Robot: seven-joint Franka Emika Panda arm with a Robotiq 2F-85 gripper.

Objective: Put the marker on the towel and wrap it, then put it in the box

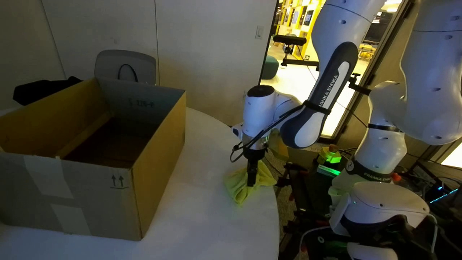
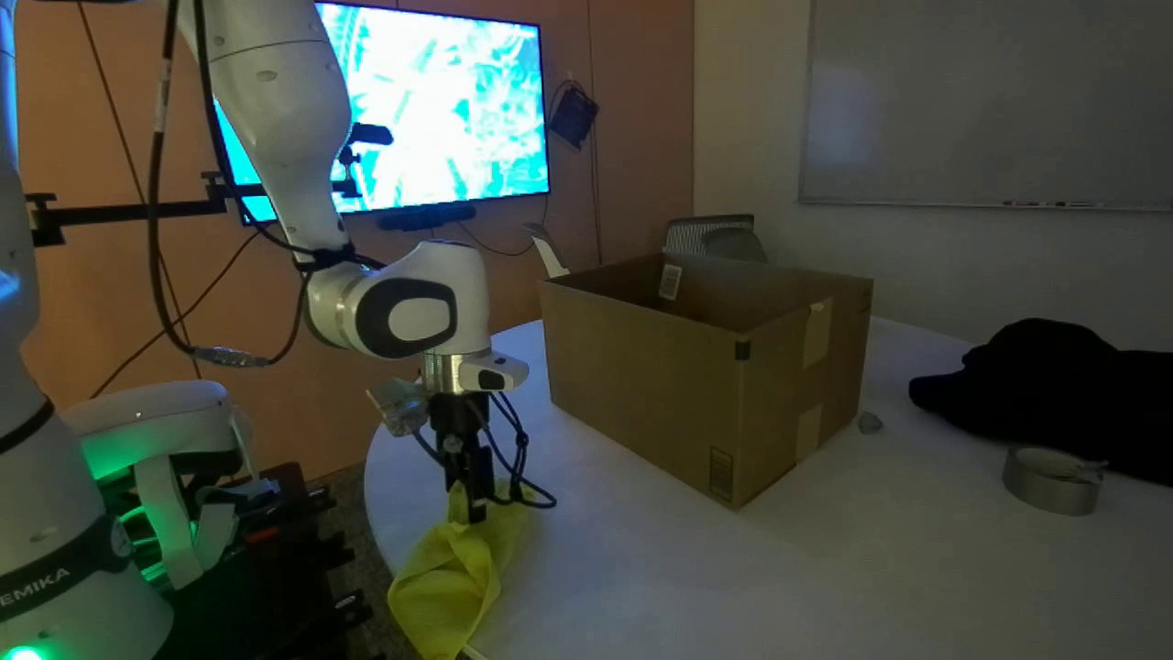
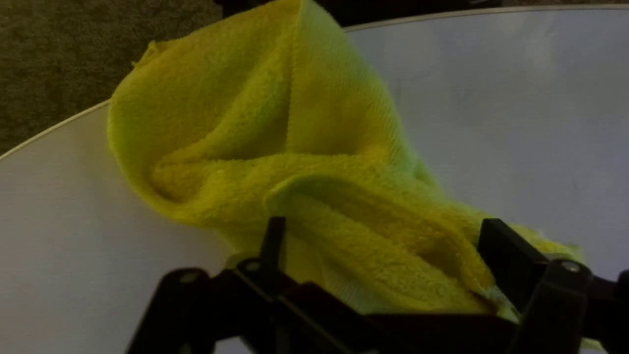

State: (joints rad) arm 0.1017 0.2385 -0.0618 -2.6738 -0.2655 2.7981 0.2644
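Towel [image 3: 319,182]: yellow, crumpled; lies on the white table [image 1: 213,227], across the middle of the wrist view; overlaps the table's curved rim at the upper left of that frame
Gripper [image 3: 383,223]: points downward at the towel in both exterior views; shows along the bottom of the wrist view
Fingers [image 3: 508,260]: spread wide apart in the wrist view; towel folds lie between them; whether either touches the towel, cannot tell
Marker: whereabouts cannot be told
Box [image 1: 158,173]: cardboard, upright, open-topped; on the table, left half of the frame in an exterior view; well apart from the towel
Tape roll [image 2: 1052,479]: on the table, lower right of the frame in an exterior view
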